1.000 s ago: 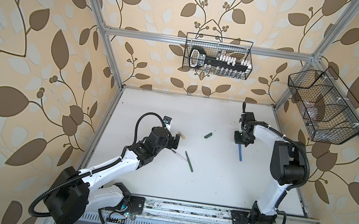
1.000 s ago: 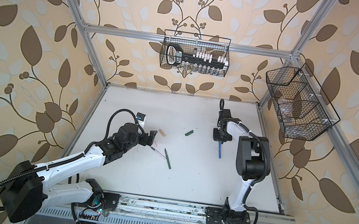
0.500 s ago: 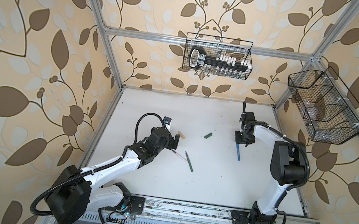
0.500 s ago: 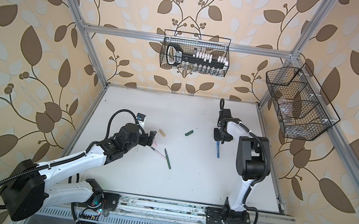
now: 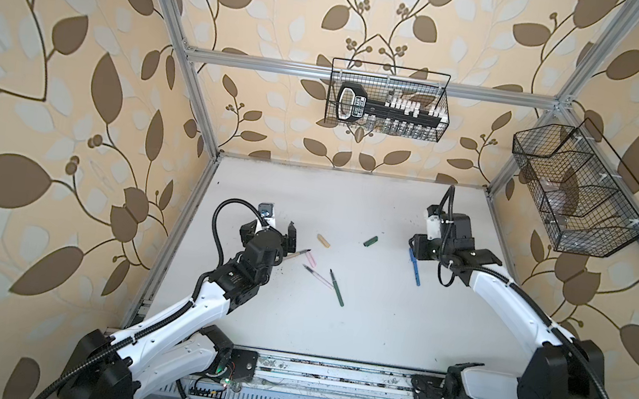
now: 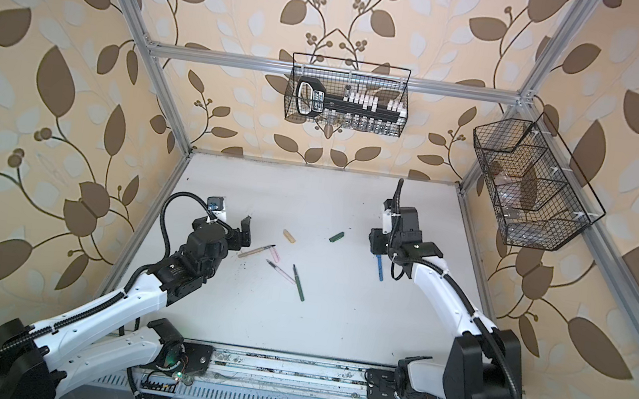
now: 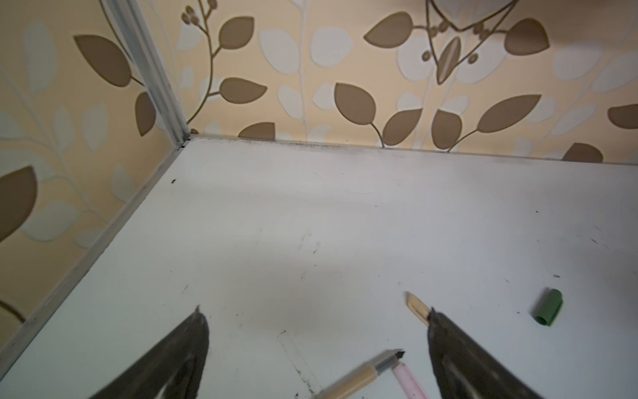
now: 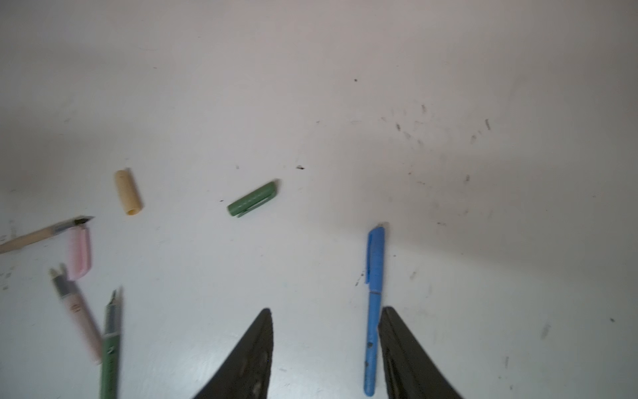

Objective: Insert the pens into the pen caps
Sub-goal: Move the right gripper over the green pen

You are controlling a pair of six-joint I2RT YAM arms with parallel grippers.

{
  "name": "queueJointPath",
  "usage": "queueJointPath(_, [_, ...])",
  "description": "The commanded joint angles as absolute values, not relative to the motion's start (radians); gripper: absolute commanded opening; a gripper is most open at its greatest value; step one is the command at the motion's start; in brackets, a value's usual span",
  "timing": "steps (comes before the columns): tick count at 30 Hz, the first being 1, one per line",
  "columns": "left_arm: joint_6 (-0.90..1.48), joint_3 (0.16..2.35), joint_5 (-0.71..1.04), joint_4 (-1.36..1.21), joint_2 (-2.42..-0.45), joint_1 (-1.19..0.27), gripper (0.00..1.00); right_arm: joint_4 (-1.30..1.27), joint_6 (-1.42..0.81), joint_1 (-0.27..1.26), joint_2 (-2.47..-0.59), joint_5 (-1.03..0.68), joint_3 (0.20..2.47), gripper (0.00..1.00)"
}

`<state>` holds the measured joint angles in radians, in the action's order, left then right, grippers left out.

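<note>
In a top view the right hand (image 5: 415, 250) is loosening from pressed together to half spread, leaving the slim blue pen (image 5: 414, 268) lying capped on the scuffed white desk (image 5: 374, 342). That pair is looking finished.

In the left wrist view the left hand (image 7: 316, 312) is gaping wide over the tan pen (image 7: 362, 376), near the stubby tan cap (image 7: 417, 305).

In the right wrist view the smooth plastic blue pen (image 8: 374, 304) is lying unpinched, seen between the open fingers.

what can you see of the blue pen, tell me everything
The blue pen is a slim, matte plastic stick, already wearing its blue cap, which has a clip along one side. It lies flat on the white table, seen between the open fingers of the right gripper, close beside one finger in the picture; whether they touch is unclear.
</note>
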<state>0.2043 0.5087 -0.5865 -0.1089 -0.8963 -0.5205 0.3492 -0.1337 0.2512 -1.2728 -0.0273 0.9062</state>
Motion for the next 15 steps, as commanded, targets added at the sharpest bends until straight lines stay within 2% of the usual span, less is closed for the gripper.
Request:
queueJointPath(1, [0.233,0.479,-0.642,-0.174,-0.866,-0.508,0.99,0.277,-0.183,0.329,-1.171,-0.064,0.858,0.54])
queueJointPath(4, [0.227,0.488,-0.588,-0.169,-0.877,-0.504,0.99,0.162,-0.253,0.420,-1.092,-0.150,0.775,0.55])
queueJointPath(7, [0.231,0.496,-0.563,-0.158,-0.908,-0.504,0.99,0.043,-0.359,0.507,-1.033,-0.161,0.702,0.56])
queueJointPath(9, [0.242,0.494,-0.546,-0.153,-0.920,-0.503,0.99,0.054,-0.368,0.567,-1.014,-0.079,0.702,0.60])
queueJointPath(10, [0.242,0.490,-0.534,-0.160,-0.922,-0.503,0.99,0.069,-0.354,0.598,-1.010,-0.023,0.710,0.68])
queueJointPath(11, [0.244,0.484,-0.523,-0.168,-0.920,-0.504,0.99,0.092,-0.332,0.628,-1.009,0.018,0.723,0.70])
queueJointPath(15, [0.249,0.478,-0.540,-0.172,-0.919,-0.504,0.99,0.293,-0.312,0.707,-1.074,0.143,0.848,0.70])
